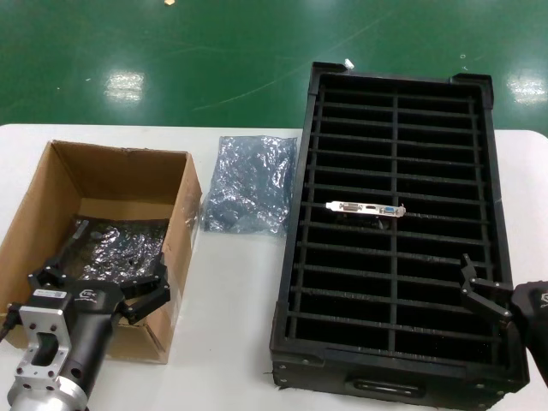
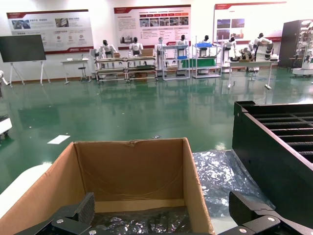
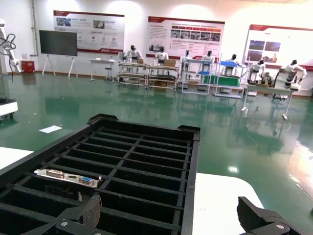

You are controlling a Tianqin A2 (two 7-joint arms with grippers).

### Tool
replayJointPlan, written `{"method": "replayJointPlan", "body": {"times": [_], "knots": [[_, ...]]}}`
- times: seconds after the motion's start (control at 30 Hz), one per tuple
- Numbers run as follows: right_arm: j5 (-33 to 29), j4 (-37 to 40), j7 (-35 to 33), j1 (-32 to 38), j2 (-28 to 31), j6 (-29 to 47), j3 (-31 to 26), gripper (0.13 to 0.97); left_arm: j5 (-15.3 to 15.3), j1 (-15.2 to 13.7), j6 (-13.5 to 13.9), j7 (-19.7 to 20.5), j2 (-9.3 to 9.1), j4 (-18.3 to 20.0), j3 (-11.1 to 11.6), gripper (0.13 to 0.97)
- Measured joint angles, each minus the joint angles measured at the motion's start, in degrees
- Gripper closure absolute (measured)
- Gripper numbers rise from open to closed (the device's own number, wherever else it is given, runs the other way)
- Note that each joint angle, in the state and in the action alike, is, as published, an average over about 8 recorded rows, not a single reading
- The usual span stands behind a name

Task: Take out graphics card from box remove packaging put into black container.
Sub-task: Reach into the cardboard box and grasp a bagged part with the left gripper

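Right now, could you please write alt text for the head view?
A graphics card stands slotted in a long black container on a white table. An empty crinkly bag lies between it and an open cardboard box; the left gripper hangs open over the box.

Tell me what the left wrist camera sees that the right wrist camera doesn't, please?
Only the left wrist view shows the cardboard box, crinkly wrapping inside it, and the empty anti-static bag on the table between box and tray. Only the right wrist view shows the graphics card, its silver bracket standing up in a slot. Both share the black slotted tray, the green hall floor and open gripper fingers at the picture's edge.
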State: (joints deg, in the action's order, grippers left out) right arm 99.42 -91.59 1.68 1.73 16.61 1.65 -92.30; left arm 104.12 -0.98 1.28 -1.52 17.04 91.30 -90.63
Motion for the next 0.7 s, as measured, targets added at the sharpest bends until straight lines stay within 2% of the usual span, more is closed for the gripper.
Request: {"method": "replayJointPlan", "body": {"times": [0.7], "knots": [[0.0, 0.0, 0.0, 0.0, 0.0, 0.0, 0.0, 0.129, 0.0, 0.0, 0.0, 0.0, 0.0, 0.0, 0.0, 0.132]]}}
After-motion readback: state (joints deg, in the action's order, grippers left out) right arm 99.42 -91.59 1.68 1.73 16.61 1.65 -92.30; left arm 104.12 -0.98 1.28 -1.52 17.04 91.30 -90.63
